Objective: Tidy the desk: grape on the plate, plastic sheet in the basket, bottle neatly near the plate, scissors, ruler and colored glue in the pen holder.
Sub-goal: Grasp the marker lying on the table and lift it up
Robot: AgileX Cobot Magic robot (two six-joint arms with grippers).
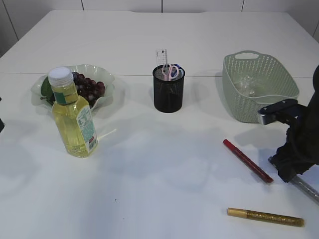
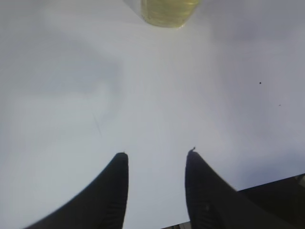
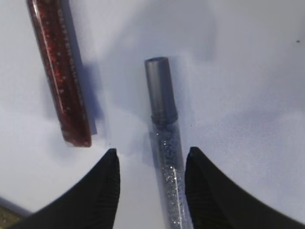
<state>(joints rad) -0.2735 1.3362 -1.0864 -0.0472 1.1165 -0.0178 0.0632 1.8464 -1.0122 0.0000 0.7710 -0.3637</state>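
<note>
On the bench (image 1: 149, 199), grapes (image 1: 88, 85) fill the plate (image 1: 107, 79), the bottle (image 1: 74, 117) stands beside it, scissors (image 1: 171, 71) and ruler (image 1: 161, 56) sit in the pen holder (image 1: 168, 89), plastic in the basket (image 1: 259, 82). Left: red (image 1: 247, 161), gold (image 1: 265, 216) and silver glue (image 3: 164, 124), which the half-open right hand (image 3: 151, 164) straddles ungripped. Left hand (image 2: 156, 164) half open, empty.

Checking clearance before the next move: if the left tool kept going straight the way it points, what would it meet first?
Bare table lies ahead of the open left tool; the first thing in line looks to be the table top itself, not the yellow bottle at the frame's top, though depth is hard to judge.
</note>
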